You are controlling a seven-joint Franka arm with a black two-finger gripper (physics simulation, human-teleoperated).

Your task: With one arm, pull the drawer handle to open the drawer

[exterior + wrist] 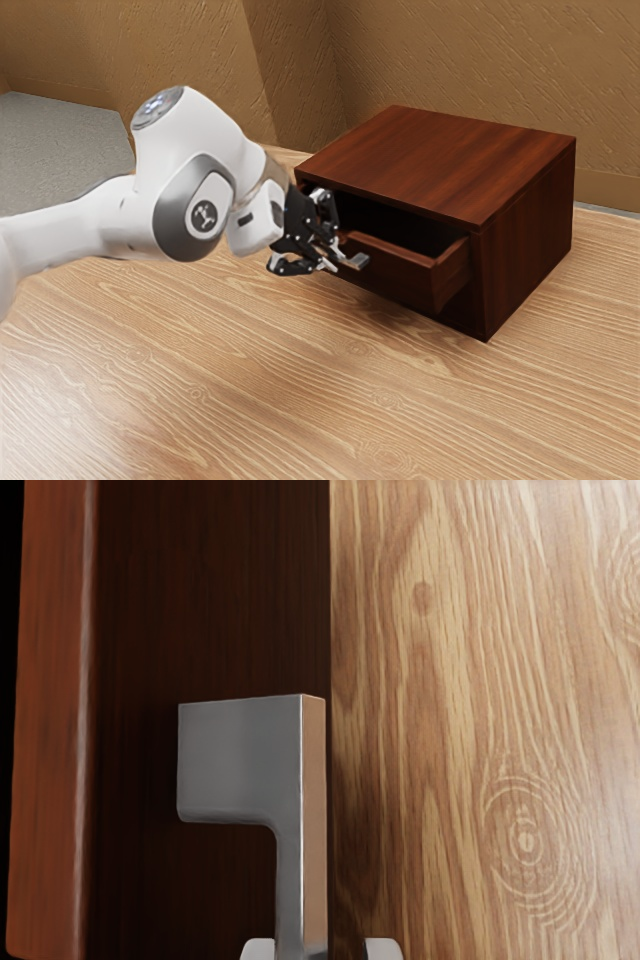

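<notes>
A dark wooden cabinet [440, 160] stands on the wooden table. Its single drawer [400, 265] sticks out partway from the cabinet's front, leaving a dark gap above it. A grey metal handle [355, 261] projects from the drawer front toward the exterior view's left. My black gripper [322, 256] is at that handle, shut on it, with the white arm coming in from the left. In the wrist view the L-shaped handle [250, 760] runs down toward my hand, against the dark drawer front [200, 600], and two fingertips [382, 948] flank its bar.
The light wooden table [300, 390] stretches wide in front of the cabinet and also appears beside the drawer in the wrist view [480, 680]. Brown textured walls [450, 60] rise behind the cabinet.
</notes>
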